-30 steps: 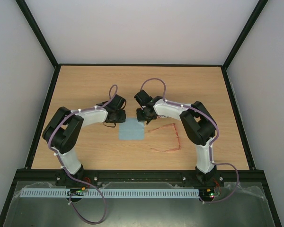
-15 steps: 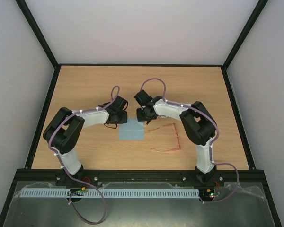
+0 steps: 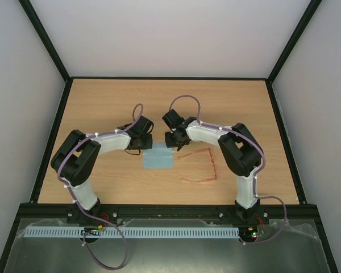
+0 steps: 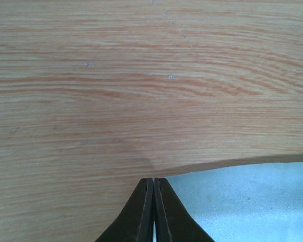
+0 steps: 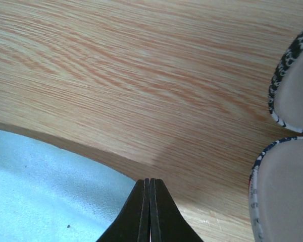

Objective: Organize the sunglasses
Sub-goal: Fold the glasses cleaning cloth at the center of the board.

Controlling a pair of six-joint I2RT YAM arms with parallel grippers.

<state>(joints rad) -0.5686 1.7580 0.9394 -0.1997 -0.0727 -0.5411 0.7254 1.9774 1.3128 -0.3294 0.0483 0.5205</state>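
The sunglasses (image 3: 212,165), a thin reddish-orange wire frame with its arms unfolded, lie on the wood right of a light blue cloth (image 3: 158,157). My left gripper (image 3: 147,144) is at the cloth's far left corner and my right gripper (image 3: 170,145) at its far right corner. In the left wrist view the fingertips (image 4: 154,180) are pressed together on the cloth's corner (image 4: 252,201), whose edge stands off the table. The right wrist view shows the same: my gripper (image 5: 150,180) is shut on the cloth's raised corner (image 5: 40,191). Neither wrist view shows the sunglasses.
An open oval case with a flag-patterned rim (image 5: 293,91) lies just right of my right gripper; the arm hides it in the top view. Black rails (image 3: 55,136) border the wooden table (image 3: 102,102), with white walls beyond.
My left gripper has slid a little right to the cloth's corner and closed on it. The right gripper has stayed shut at the other corner. The sunglasses have not moved.
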